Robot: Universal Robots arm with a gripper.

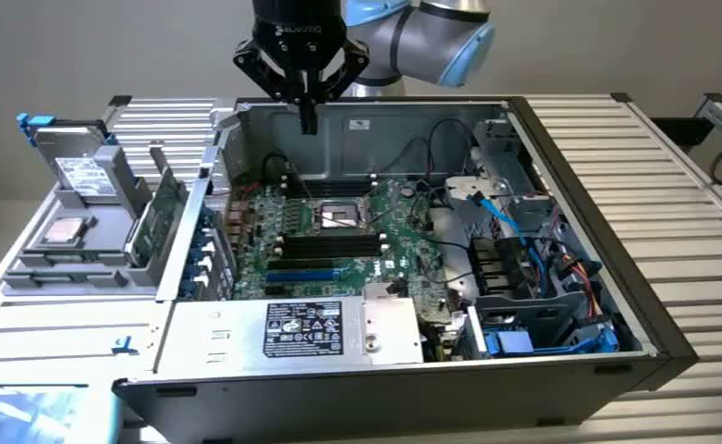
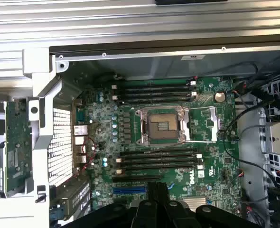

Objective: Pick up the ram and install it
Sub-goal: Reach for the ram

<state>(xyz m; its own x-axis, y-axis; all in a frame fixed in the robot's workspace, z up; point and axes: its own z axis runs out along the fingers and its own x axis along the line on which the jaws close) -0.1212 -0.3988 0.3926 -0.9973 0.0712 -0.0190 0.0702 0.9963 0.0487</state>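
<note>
Grey wall behind; ribbed metal table (image 1: 693, 213) under everything. Open sheet-metal computer case (image 1: 582, 185) holds glossy green motherboard (image 1: 397, 231) with square socket (image 1: 339, 218) and long black slots (image 1: 330, 245). Black gripper (image 1: 309, 125) hangs over case's back wall, fingers (image 2: 157, 199) pinched together, holding nothing. Ram (image 1: 164, 217), thin green stick, stands on edge in grey plastic rack (image 1: 77, 273) outside case, toward exterior view's left, well apart from gripper. Same rack carries flat silver drive (image 1: 71, 231).

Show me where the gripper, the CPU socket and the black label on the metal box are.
gripper (image 1: 308, 126): exterior view, between its fingertips.
CPU socket (image 2: 161, 126): wrist view, middle of the socket's contact field.
black label (image 1: 304, 329): exterior view, middle of the label's face.
</note>
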